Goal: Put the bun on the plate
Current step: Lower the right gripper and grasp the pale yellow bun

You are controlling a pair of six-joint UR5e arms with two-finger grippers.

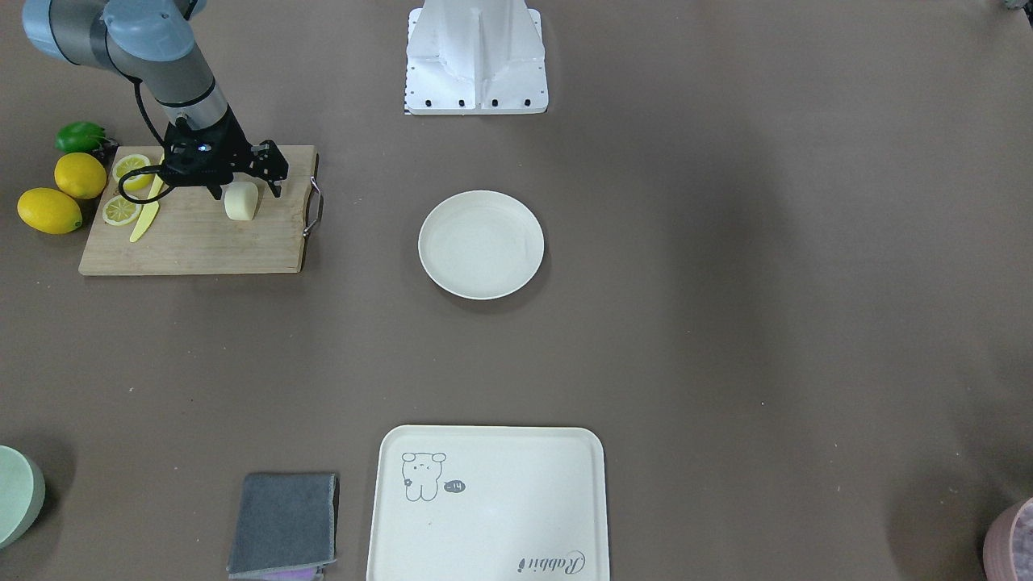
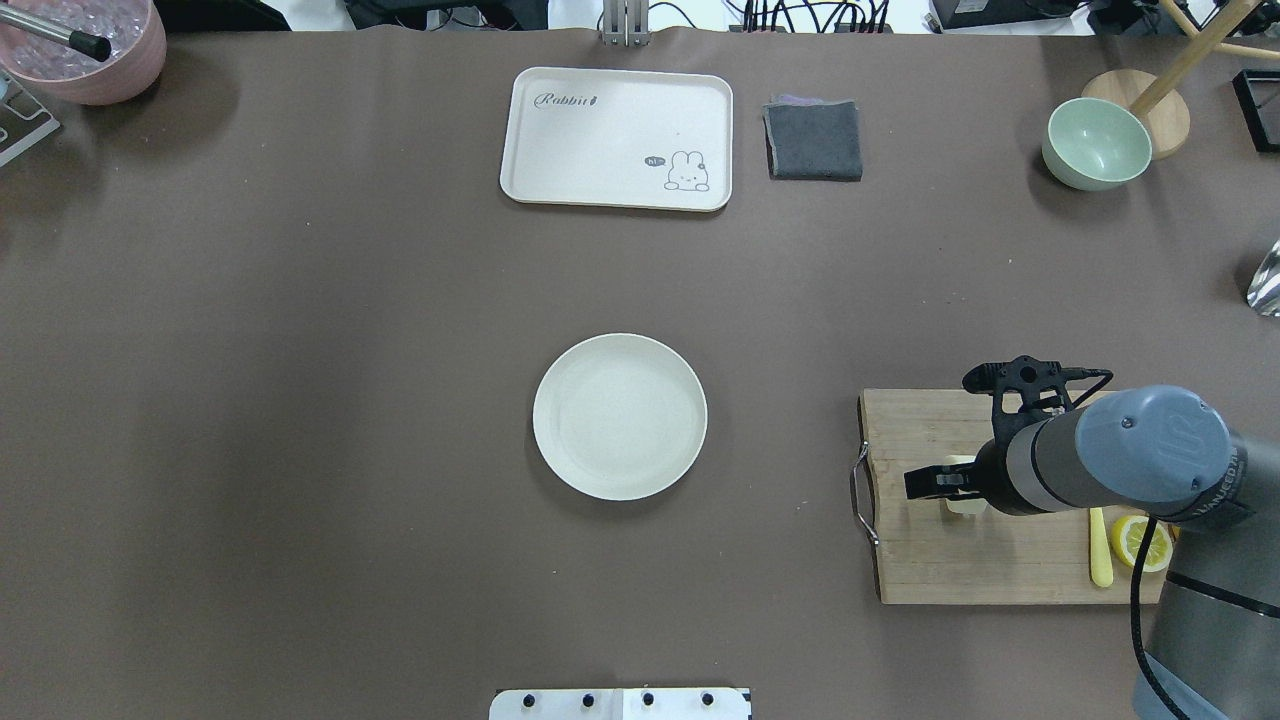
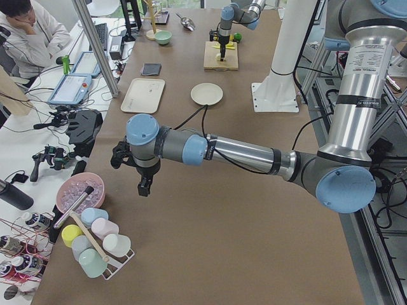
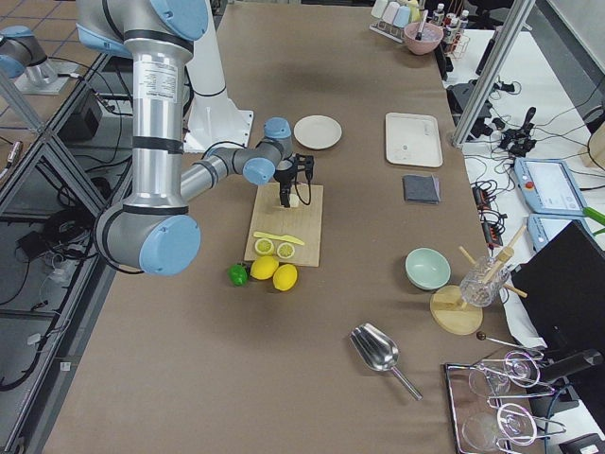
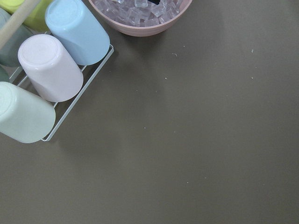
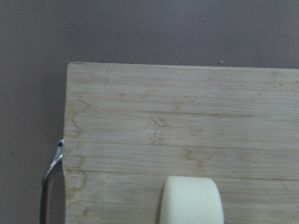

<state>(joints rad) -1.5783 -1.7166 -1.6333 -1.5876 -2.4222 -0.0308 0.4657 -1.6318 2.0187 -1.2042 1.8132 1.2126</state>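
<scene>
The bun [image 1: 240, 206] lay on the cutting board [image 1: 194, 242], directly under my right gripper [image 1: 246, 194], whose jaws stood spread either side of it, gripping nothing. The plate [image 1: 481, 244] sat well apart, toward the left arm's side. The left gripper [image 3: 145, 186] hung far off, empty; I couldn't tell whether it was open or closed.

One bun [image 1: 241, 201]; one plate [image 1: 481, 244]; one tray [image 1: 516, 500]; one cutting board [image 1: 202, 242]; two whole lemons [image 1: 80, 175] [image 1: 49, 211]; two lemon slices [image 1: 121, 211] [image 1: 131, 169]; one green fruit [image 1: 80, 137]; one yellow knife [image 1: 145, 214]; one grey cloth [image 1: 283, 523]; one green bowl [image 2: 1096, 143]; one metal scoop [image 4: 376, 350]
</scene>
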